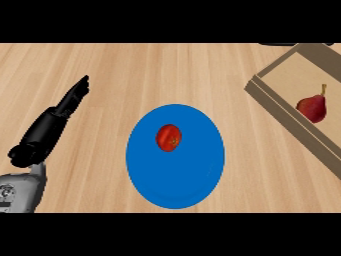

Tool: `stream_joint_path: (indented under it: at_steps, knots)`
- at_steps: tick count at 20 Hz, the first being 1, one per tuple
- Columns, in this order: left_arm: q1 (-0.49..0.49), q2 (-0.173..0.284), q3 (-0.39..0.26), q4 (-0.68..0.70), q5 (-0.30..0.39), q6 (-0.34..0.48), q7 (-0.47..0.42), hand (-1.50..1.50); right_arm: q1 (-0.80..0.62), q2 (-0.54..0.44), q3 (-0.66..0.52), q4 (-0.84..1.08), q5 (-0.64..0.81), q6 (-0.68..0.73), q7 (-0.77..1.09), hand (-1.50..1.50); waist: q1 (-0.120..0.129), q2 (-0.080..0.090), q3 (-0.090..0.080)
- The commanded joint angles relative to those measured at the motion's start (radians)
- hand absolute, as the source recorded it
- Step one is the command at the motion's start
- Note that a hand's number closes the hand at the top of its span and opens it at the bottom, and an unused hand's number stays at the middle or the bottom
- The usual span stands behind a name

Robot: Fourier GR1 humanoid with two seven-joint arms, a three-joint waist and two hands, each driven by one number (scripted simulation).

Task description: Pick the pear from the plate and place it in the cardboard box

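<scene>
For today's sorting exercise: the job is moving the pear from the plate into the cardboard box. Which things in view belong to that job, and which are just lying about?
Belong to the job:
- red pear, already lying inside the box
- cardboard box
- blue plate

Just lying about:
- small red round fruit on the plate
- left hand, open, resting at the left

I seem to be in a kitchen: below me runs a pale wood-grain worktop (129, 70), with a blue plate (174, 185) carrying a small red fruit (168, 137), and a pear (312, 106) lying in a cardboard box (276, 102).
</scene>
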Motion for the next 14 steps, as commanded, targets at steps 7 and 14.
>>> stream_joint_path:
  at_steps: [7, 14]
  knots:
    - [-0.008, 0.026, 0.022, -0.018, 0.016, -0.021, 0.018, 0.0, -0.117, 0.042, -0.491, 0.105, -0.442, -0.096, 0.076, -1.5, -0.011, -0.007, 0.001]
    - [-0.027, -0.003, 0.004, -0.03, 0.012, -0.016, 0.054, 0.0, -0.053, -0.124, -0.577, 0.236, -0.515, -0.131, 0.015, -1.5, 0.012, 0.008, 0.001]
